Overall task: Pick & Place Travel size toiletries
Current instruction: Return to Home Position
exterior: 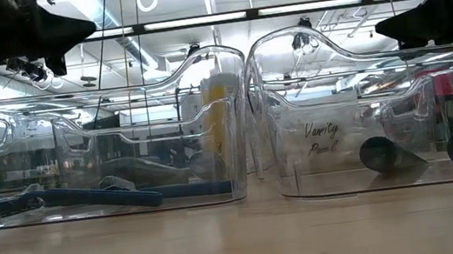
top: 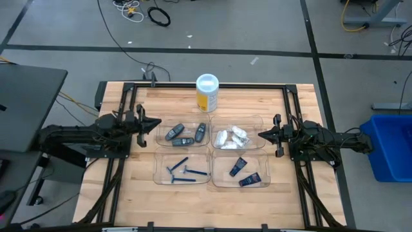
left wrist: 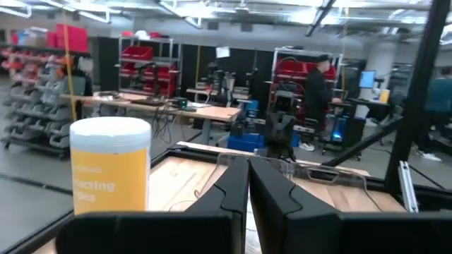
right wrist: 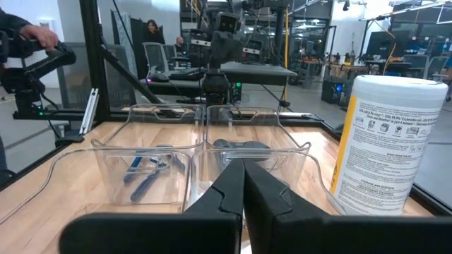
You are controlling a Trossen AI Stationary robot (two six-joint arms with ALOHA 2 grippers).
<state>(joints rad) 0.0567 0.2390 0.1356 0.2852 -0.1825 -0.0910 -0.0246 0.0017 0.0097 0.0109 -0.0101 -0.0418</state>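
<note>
Four clear trays sit mid-table. Grey oval sticks (top: 184, 133) lie in the far left tray, white packets (top: 230, 137) in the far right one. Blue razors (top: 185, 171) fill the near left tray and dark blue tubes (top: 243, 173) the near right one. My left gripper (top: 156, 124) is shut and hovers level at the left side of the stick tray, holding nothing. My right gripper (top: 261, 135) is shut and hovers level at the right side of the packet tray, also holding nothing. The wrist views show each pair of fingers (left wrist: 248, 164) (right wrist: 244, 166) pressed together.
A tall yellow canister (top: 206, 93) with a white lid stands behind the trays at the far middle. Black frame rails (top: 219, 84) run round the table's edges. Bare wood lies near the front edge (top: 206, 203). A blue bin (top: 389, 145) stands off the table's right.
</note>
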